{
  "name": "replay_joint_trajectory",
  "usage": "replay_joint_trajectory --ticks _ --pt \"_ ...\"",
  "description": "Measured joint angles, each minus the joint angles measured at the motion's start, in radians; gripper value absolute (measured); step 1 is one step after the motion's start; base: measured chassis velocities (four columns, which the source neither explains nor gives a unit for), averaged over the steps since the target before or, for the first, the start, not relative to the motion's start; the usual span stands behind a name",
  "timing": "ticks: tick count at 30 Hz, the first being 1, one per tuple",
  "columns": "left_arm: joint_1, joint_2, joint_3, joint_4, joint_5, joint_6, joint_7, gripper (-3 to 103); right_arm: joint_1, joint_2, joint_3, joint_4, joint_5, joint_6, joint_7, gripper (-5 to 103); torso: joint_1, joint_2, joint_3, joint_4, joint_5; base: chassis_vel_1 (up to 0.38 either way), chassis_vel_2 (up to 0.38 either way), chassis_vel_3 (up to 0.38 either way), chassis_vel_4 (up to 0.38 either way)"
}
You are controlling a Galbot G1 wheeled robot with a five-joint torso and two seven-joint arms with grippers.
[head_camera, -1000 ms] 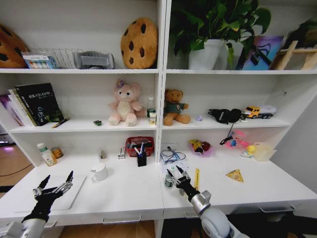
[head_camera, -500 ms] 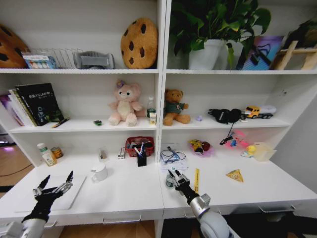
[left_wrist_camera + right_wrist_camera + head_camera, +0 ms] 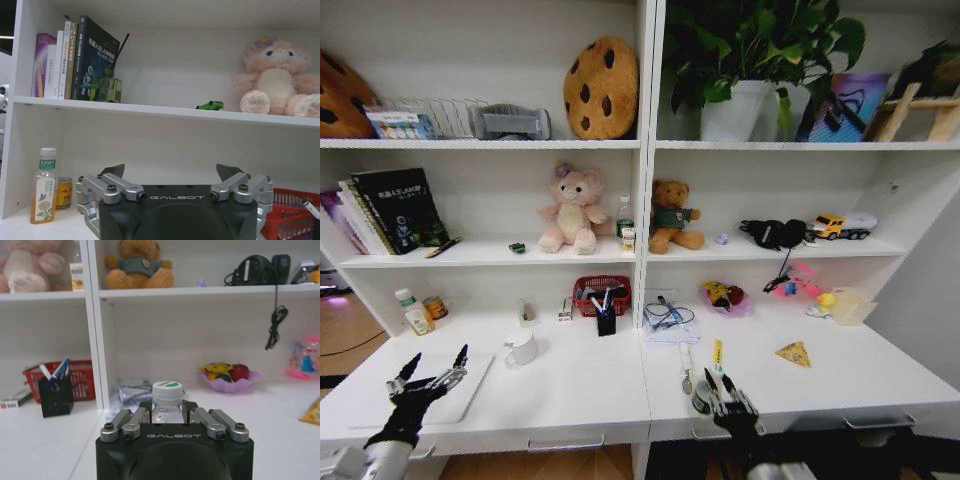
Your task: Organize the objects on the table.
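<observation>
Right pincer [image 3: 722,386] clamped on a small clear bottle [image 3: 167,402] above the white table [image 3: 580,385]; left pincer [image 3: 428,372] spread wide, empty; shelves behind.

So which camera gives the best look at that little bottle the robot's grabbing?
The right wrist view: the small bottle with its white cap sits close up between the right gripper's fingers. The head view shows the bottle small, low at the desk's front edge. The left wrist view faces the shelves instead.
</observation>
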Motion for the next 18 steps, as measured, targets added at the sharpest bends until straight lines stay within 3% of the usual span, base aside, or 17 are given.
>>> replay_joint_trajectory --ticks 5,7,15,18 --pt "0.0 0.0 0.0 0.0 0.0 0.0 0.0 100 -0.047 0.043 0.0 -0.127 -0.025 0.096 0.012 30 0.0 0.0 0.0 0.0005 0.0002 0.0 0.0 0.0 0.0" --pt "0.0 0.0 0.0 0.0 0.0 0.0 0.0 100 -0.018 0.068 -0.001 -0.272 -0.023 0.154 0.023 30 0.0 0.0 0.0 0.0004 0.0005 0.0 0.0 0.0 0.0" --pt "0.0 0.0 0.0 0.0 0.0 0.0 0.0 100 0.103 0.086 -0.021 -0.54 -0.024 0.211 0.029 30 0.0 0.0 0.0 0.0003 0.0005 0.0 0.0 0.0 0.0" --pt "0.0 0.0 0.0 0.0 0.0 0.0 0.0 100 0.241 0.083 -0.034 -0.739 -0.018 0.229 0.024 30 0.0 0.0 0.0 0.0004 0.0006 0.0 0.0 0.0 0.0"
